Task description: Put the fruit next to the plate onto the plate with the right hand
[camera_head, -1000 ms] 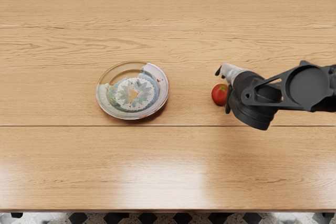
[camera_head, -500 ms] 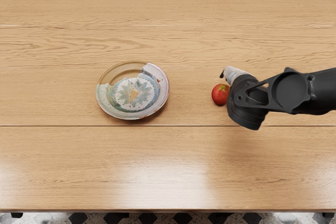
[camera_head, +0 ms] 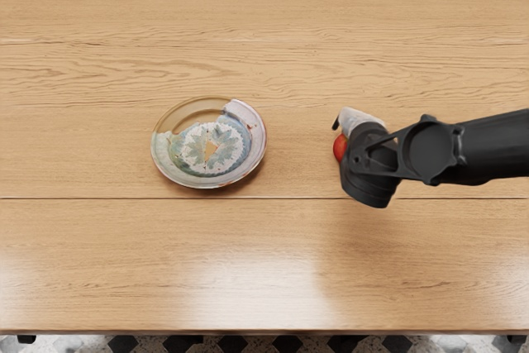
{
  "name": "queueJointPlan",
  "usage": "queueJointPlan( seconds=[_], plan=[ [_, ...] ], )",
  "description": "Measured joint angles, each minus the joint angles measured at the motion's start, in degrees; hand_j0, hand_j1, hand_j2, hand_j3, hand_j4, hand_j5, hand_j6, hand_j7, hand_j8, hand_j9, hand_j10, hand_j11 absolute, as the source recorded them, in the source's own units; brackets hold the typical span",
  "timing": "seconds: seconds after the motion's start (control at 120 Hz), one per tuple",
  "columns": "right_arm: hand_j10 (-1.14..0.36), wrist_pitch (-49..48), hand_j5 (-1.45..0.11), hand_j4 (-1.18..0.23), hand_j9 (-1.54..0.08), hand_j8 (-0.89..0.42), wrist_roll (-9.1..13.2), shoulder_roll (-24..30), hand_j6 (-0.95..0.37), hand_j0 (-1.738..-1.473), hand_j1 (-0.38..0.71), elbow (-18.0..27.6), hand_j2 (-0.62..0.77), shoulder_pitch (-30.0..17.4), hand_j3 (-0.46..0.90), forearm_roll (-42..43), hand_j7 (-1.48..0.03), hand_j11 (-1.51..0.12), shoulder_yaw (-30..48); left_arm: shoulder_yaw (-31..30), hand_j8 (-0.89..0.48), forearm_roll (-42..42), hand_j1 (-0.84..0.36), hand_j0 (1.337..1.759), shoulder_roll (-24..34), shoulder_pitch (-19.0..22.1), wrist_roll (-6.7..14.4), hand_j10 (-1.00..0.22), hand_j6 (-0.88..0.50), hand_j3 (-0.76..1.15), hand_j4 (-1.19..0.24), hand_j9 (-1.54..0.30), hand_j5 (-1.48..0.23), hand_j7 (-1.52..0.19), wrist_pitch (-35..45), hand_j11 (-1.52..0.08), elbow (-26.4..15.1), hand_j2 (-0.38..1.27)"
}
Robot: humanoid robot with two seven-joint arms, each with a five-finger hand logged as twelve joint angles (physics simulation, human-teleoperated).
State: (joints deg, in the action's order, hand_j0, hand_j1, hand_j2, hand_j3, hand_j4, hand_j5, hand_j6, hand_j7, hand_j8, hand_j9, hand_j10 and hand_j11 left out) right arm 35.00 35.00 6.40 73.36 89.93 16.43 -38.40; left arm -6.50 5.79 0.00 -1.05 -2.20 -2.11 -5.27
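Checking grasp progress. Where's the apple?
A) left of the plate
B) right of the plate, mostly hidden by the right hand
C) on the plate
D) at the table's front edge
B: only a red sliver of the apple shows beside the right hand, well right of the plate.

No readable text, labels, brands, numbers or signs. The plate [camera_head: 246,116] has only a painted leaf-like pattern, the table [camera_head: 264,262] only wood grain.
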Motion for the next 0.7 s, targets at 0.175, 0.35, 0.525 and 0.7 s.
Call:
queueJointPlan(
  seconds=[0.175,0.35,0.525,0.7],
  plan=[
    [-0.43,0.0,-0.56,-0.43,-0.56,-0.43,0.0,-0.1,-0.43,-1.658,0.16,0.0,-0.08,-0.1,0.0,0.0,-0.56,-0.56,0.0,0.0,-0.23,0.0,0.07,1.658,0.0,0.0,0.0,-0.23,-0.23,0.0,-0.23,-0.3,-0.3,-0.3,0.0,-0.3,0.0,0.05],
    [-0.53,0.0,-0.69,-0.53,-0.69,-0.45,0.0,0.1,-0.47,-1.656,0.24,0.3,0.0,0.0,0.0,0.0,-0.69,-0.69,0.2,0.0,-0.23,0.0,0.07,1.658,0.0,0.0,0.0,-0.23,-0.23,0.0,-0.23,-0.3,-0.3,-0.3,0.0,-0.3,0.0,0.05],
    [-0.59,-0.1,-0.78,-0.59,-0.78,-0.44,0.0,2.8,-0.47,-1.656,0.26,2.4,0.13,1.5,0.0,-0.2,-0.77,-0.78,2.2,0.0,-0.23,0.0,0.07,1.658,0.0,0.0,0.0,-0.23,-0.23,0.0,-0.23,-0.3,-0.3,-0.3,0.0,-0.3,0.0,0.05],
    [-0.57,-0.1,-0.83,-0.61,-0.82,-0.41,0.0,7.5,-0.44,-1.656,0.28,4.7,0.14,3.4,0.0,-0.8,-0.81,-0.83,6.1,0.0,-0.23,0.0,0.07,1.658,0.0,0.0,0.0,-0.23,-0.23,0.0,-0.23,-0.3,-0.3,-0.3,0.0,-0.3,0.0,0.05]
  ],
)
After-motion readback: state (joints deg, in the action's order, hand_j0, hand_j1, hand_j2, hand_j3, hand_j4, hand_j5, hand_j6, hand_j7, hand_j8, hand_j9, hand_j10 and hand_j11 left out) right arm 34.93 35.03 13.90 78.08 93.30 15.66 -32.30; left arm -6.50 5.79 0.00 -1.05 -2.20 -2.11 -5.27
